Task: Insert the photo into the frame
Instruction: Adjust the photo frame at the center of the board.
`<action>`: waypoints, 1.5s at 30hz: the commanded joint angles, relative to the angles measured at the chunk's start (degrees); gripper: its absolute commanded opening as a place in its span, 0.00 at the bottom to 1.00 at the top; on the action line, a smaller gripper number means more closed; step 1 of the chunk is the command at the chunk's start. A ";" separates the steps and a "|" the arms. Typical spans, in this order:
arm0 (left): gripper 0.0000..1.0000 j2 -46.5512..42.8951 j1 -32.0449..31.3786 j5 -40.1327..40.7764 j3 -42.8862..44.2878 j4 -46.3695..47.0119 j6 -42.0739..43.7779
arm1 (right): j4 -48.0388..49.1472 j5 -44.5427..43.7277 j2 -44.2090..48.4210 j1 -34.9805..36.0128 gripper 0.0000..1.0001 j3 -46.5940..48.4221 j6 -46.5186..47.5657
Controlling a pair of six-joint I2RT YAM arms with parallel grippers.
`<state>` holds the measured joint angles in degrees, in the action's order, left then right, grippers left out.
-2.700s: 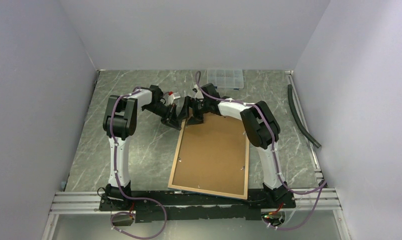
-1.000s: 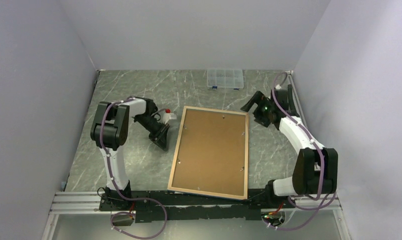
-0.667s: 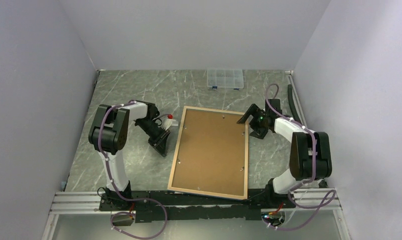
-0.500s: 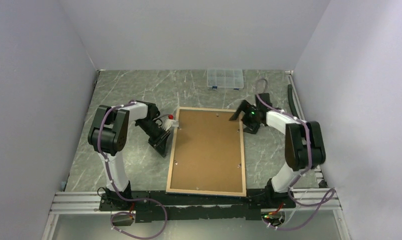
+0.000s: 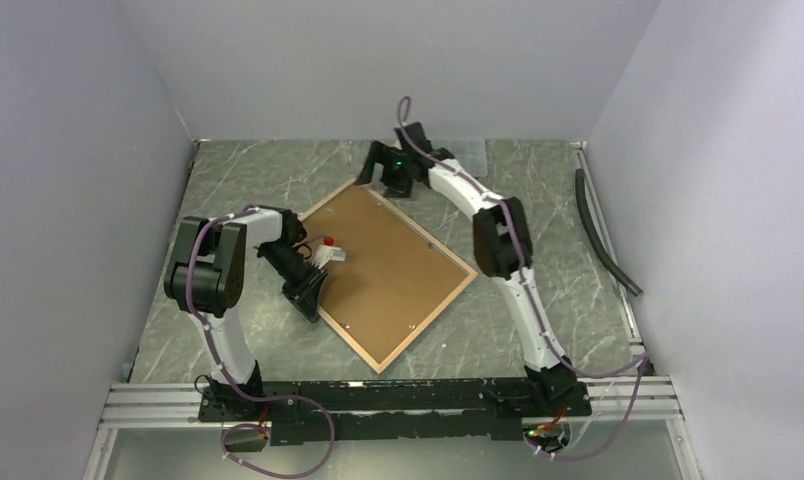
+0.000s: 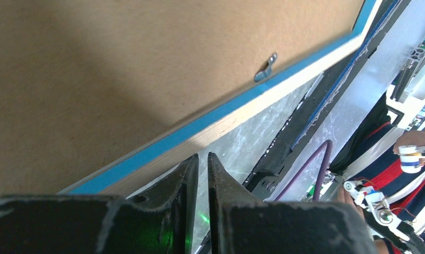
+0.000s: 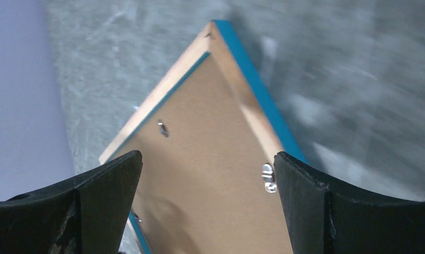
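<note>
Frame [image 6: 205,131] swinging round, that's the news: half a second back it lay square to the arms, and now it sits on a clear diagonal across the table [image 5: 228,180], one corner aimed at the far wall and another at the near rail. It lies face down, tan rear rim and brown backing board [image 5: 383,260] upward, with a sliver of blue border showing in both wrist views. The right gripper [image 7: 208,154] has swept across from the right-hand side and now hangs over that far corner, jaws spread wide with nothing between them. The left gripper [image 6: 203,159] has barely budged. It sits low beside the frame's near-left edge, fingers pinched together on nothing, and whether it actually touches the wood cannot be told. A metal clip [image 6: 265,67] shows on the rim there, and another clip [image 7: 268,177] below the right wrist. The photo is nowhere in view, so whether it lies beneath the board cannot be said. The turn looks meant to bring a corner and its clips within reach of the open right gripper, and the insertion itself stays unconfirmed.
</note>
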<state>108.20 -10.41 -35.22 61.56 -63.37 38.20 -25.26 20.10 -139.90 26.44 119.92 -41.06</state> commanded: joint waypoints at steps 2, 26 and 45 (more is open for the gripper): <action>0.19 -2.91 -0.93 -4.55 1.65 -0.37 2.61 | -12.64 4.06 -7.52 3.05 1.00 18.63 2.50; 0.19 23.53 20.78 2.60 50.47 5.51 -16.46 | 7.85 1.68 65.20 -3.67 1.00 -69.90 -5.15; 0.15 10.88 11.15 -2.99 18.99 -2.61 0.92 | 2.43 8.44 66.17 -17.88 1.00 -76.35 4.16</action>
<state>122.72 4.56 -37.50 86.50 -59.48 31.97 -20.53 27.79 -71.16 12.05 38.35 -42.94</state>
